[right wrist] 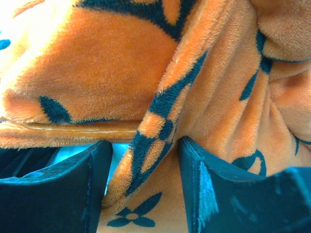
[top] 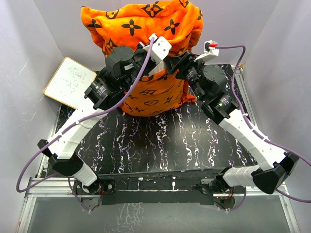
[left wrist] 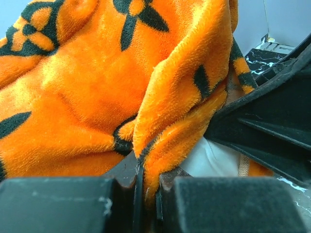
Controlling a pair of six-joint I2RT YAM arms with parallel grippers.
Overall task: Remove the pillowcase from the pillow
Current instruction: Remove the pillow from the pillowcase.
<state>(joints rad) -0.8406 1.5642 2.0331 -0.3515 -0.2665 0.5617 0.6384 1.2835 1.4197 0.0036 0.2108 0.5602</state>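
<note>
At 12 o'clock the left claw (left wrist: 146,180) pinches the pillowcase (top: 141,24) for pulling; the right claw (right wrist: 145,165) sits half-open around a fold.

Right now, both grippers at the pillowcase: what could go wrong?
Left gripper pinches only a thin fold of the pillowcase; the plush may slip out under a pull. Right gripper is open around another fold, so that side is not held yet. The white pillow barely shows; it may drag along.

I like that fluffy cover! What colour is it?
Bright orange pillowcase with black flowers, best in the top view.
</note>
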